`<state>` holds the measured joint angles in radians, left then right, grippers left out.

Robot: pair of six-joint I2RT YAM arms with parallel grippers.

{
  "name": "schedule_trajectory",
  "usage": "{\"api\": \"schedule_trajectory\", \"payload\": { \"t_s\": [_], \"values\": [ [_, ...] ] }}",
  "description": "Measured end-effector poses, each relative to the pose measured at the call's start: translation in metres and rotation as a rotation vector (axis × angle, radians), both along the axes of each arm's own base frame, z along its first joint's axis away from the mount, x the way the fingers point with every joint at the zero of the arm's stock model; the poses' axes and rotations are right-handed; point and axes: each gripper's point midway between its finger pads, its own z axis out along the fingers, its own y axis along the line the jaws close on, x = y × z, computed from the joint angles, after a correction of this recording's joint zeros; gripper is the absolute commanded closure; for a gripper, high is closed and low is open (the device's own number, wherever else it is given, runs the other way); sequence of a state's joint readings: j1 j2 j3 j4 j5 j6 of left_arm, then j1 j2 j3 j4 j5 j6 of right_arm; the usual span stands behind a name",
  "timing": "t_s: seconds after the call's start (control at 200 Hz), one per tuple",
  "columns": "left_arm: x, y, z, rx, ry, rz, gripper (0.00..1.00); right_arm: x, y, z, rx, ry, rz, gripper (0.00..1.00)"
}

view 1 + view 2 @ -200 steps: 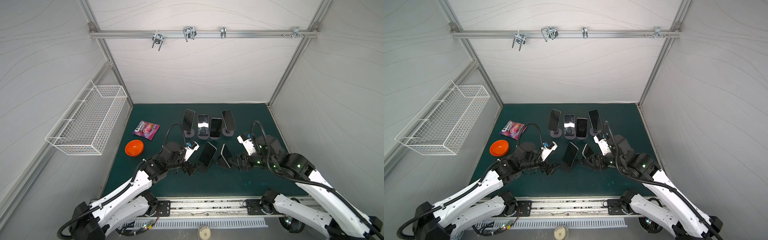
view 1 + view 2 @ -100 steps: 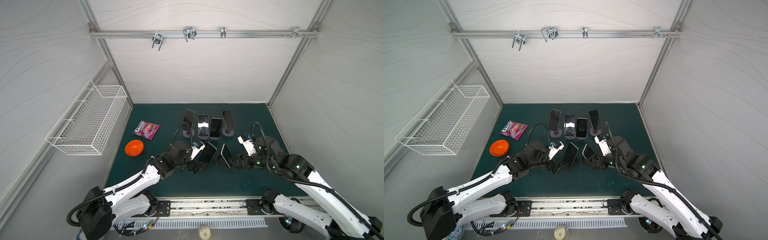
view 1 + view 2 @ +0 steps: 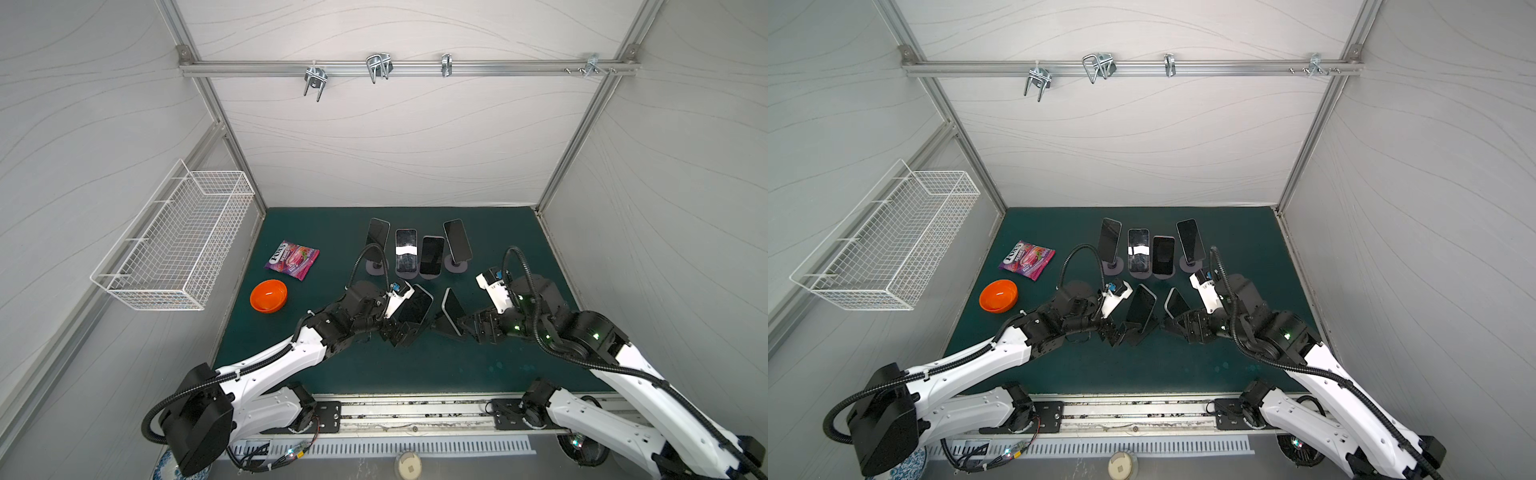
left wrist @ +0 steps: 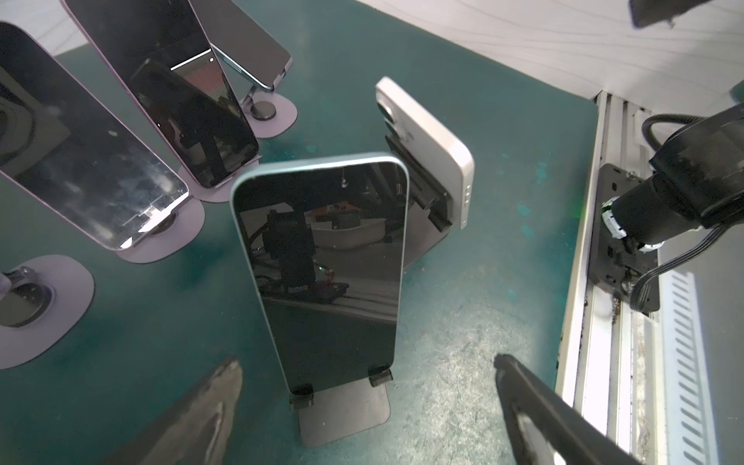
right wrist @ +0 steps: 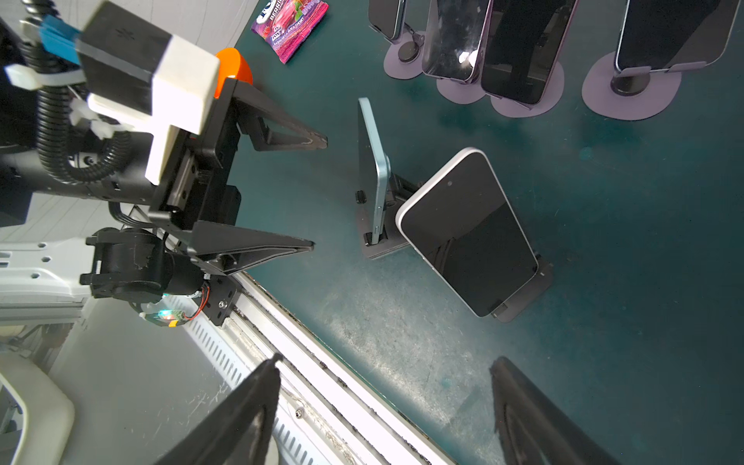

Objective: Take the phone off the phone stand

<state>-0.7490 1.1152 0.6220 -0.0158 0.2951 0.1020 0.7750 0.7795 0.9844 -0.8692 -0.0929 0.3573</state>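
Two phones lean on black stands at the front of the green mat. The blue-edged phone rests on its stand. My left gripper is open, its fingers either side of that stand's foot without touching it. The white phone leans on the other stand, just to the right. My right gripper is open and empty, a short way in front of the white phone.
Several more phones stand on round grey bases behind. An orange bowl and a candy bag lie at the left. A wire basket hangs on the left wall. A metal rail runs along the front edge.
My left gripper has moved right, up to the blue-edged phone's stand, and opened wider. The right gripper has also opened wider, staying near the white phone.
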Motion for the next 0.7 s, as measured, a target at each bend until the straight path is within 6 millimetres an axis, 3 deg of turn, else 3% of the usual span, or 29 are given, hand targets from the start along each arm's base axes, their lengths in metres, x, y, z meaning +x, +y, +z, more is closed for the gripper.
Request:
{"api": "schedule_trajectory", "payload": {
  "t_s": [0.25,0.7],
  "values": [
    [0.006,-0.005,-0.009,0.013,0.008,0.001,0.01,0.006,-0.005,-0.001,-0.041,-0.051,0.0,0.01],
    [0.018,-0.015,-0.009,0.016,-0.016,-0.002,0.01,0.013,-0.011,0.004,-0.089,-0.13,0.005,0.01]
  ]
}}
